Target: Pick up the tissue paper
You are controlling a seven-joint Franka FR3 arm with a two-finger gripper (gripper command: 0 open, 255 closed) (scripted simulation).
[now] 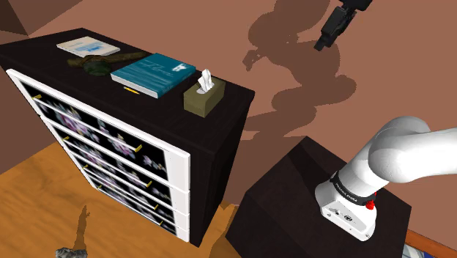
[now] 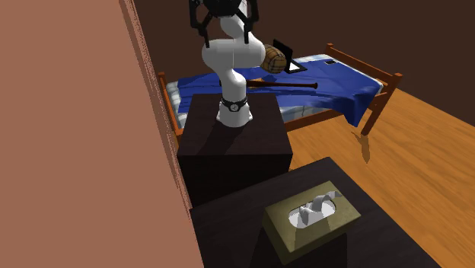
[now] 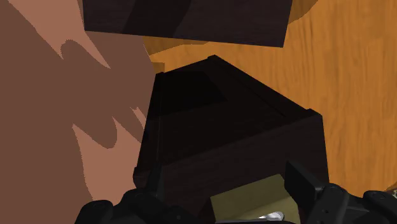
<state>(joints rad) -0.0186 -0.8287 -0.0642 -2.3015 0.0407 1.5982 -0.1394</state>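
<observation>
Olive-green with a white tuft on top, the tissue box [image 1: 201, 101] sits on the dark chest of drawers [image 1: 220, 146], at the 3 o'clock end of its top in the shoulder view. The tissue paper [image 1: 206, 79] stands up out of the box's slot, with nothing touching it. At 10 o'clock from the box lies a teal book [image 1: 154, 75], near it but apart. Farther along that line are a dark lumpy object [image 1: 95, 64] that I cannot name and a white booklet [image 1: 88, 47].

The hand [image 1: 326, 40] hangs high against the brown wall, at 2 o'clock from the box and well apart from it. In the wrist view its black fingers [image 3: 300, 183] stand wide apart and clasp nothing; a corner of the box shows between them, far below.

The stand [image 1: 293, 198] is at 4 o'clock from the chest. In the second exterior view a bed [image 2: 335, 84] with a blue cover lies beyond the stand at 1 o'clock, with a dark bat [image 2: 282, 86] on it.
</observation>
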